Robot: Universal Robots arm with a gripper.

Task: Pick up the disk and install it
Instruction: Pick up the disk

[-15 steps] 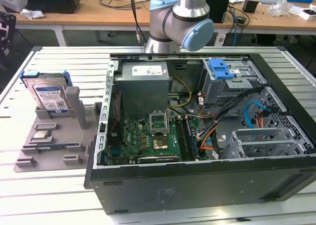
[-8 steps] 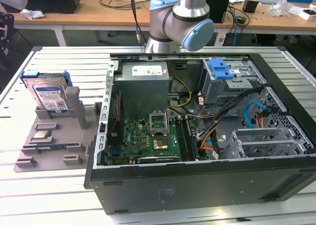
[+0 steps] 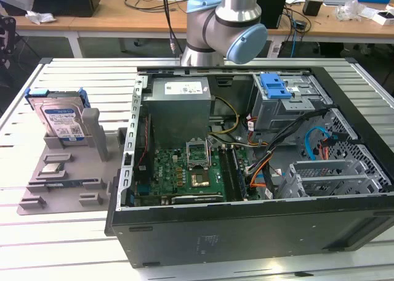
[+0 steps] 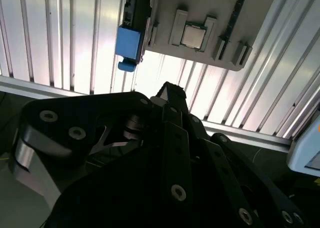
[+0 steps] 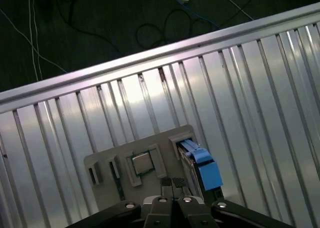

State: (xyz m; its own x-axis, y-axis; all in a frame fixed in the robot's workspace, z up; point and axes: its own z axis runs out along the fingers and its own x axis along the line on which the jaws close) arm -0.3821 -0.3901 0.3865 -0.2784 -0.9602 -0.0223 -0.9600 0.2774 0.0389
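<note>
Standing on edge in the grey fixture (image 3: 89, 165) at the exterior view's left, the disk (image 3: 61, 118); gripper (image 5: 172, 182) closed, empty.

I see an open computer case (image 3: 246, 232) lying on the ribbed metal table (image 3: 61, 250). Inside the case I make out the green motherboard (image 3: 184, 173), the grey power supply (image 3: 178, 105) just beyond it, and a blue bracket (image 3: 274, 85) atop the drive cage. Beside the case, on the exterior view's left, a grey fixture tray (image 3: 37, 201) carries a small square CPU chip (image 3: 52, 168). Wooden workbenches (image 3: 123, 13) stand behind the case.
</note>
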